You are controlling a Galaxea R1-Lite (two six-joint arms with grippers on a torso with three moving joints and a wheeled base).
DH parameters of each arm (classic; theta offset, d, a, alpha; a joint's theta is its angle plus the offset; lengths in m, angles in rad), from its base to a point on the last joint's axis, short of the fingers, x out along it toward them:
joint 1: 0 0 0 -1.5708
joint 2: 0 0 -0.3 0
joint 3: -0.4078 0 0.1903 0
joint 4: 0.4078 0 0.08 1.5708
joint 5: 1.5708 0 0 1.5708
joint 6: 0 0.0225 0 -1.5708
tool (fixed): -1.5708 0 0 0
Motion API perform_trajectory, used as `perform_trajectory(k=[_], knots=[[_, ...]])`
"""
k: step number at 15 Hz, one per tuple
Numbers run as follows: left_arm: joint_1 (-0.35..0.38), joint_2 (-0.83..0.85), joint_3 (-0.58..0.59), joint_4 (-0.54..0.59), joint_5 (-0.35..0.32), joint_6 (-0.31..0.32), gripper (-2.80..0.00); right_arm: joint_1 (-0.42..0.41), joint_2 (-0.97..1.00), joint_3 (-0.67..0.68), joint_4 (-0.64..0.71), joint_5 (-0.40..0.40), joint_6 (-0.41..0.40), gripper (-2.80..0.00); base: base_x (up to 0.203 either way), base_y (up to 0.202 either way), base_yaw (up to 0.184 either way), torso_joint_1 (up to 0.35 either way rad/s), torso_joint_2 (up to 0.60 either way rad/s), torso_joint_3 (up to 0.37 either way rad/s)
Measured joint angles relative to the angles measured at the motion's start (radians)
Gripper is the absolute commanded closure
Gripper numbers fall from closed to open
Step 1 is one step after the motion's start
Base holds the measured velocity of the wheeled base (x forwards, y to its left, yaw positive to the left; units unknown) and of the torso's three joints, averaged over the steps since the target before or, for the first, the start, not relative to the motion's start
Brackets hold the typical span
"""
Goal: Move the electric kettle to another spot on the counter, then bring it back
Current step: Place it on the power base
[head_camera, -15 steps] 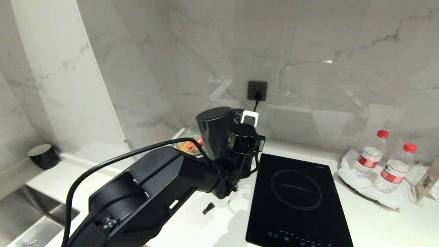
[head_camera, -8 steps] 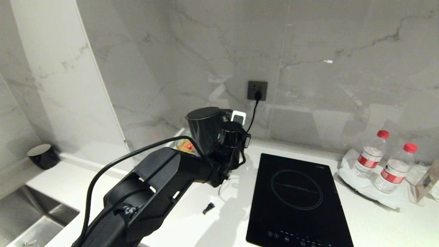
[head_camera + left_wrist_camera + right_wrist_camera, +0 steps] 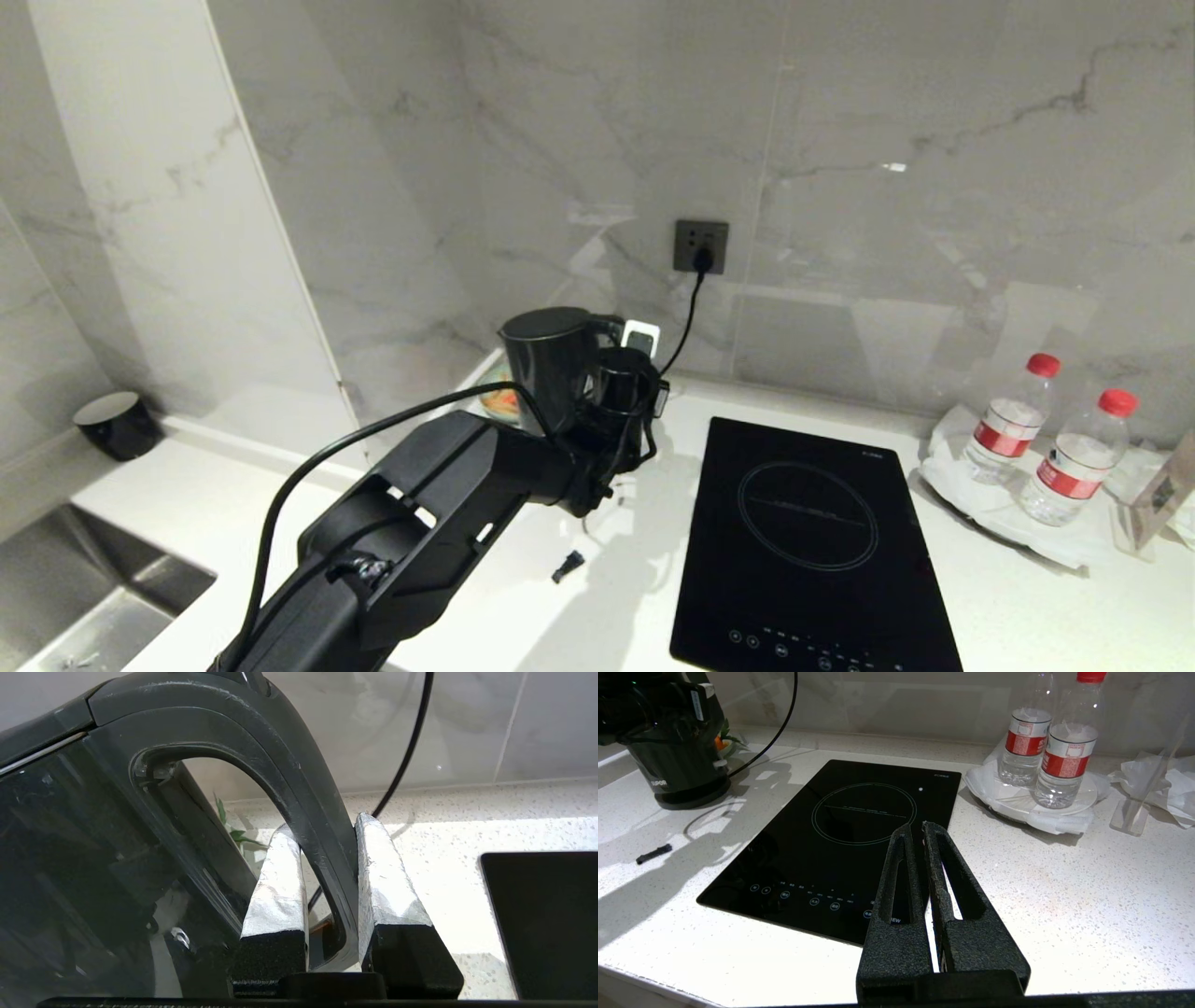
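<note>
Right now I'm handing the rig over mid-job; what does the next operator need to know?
Left hand: shut on the electric kettle, fingers clamping its loop handle.
Right hand: shut, empty, parked over the near edge of the cooktop.
Kettle: at the back of the counter, left of the cooktop, below the wall socket; bottom appears down on the surface.
Done: cannot tell which leg this is.
Left: confirm the kettle is seated, release, retract.

Bare counter (image 3: 616, 597) left of the cooktop (image 3: 808, 537) apart from a small black clip (image 3: 567, 566), kettle (image 3: 546, 359) and cord (image 3: 686, 317) crowding its far-left corner, bottles (image 3: 1036, 443) and wrappers filling its right, open strip along its front.
</note>
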Motion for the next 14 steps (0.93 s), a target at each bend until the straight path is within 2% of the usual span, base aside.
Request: perform_trajectory(k=[3, 5, 14], knots=[[-0.005, 0.003, 0.017, -0.003, 0.004, -0.002, 0.00, 0.000, 0.000, 0.000, 0.000, 0.000, 0.001, 0.00, 0.000, 0.000, 0.000, 0.000, 0.00, 0.000], [-0.008, 0.005, 0.021, -0.015, 0.033, -0.004, 0.00, 0.000, 0.000, 0.000, 0.000, 0.000, 0.000, 0.00, 0.000, 0.000, 0.000, 0.000, 0.00, 0.000], [-0.021, 0.000, 0.094, -0.063, 0.042, -0.006, 0.00, 0.000, 0.000, 0.000, 0.000, 0.000, 0.000, 0.00, 0.000, 0.000, 0.000, 0.000, 0.00, 0.000]])
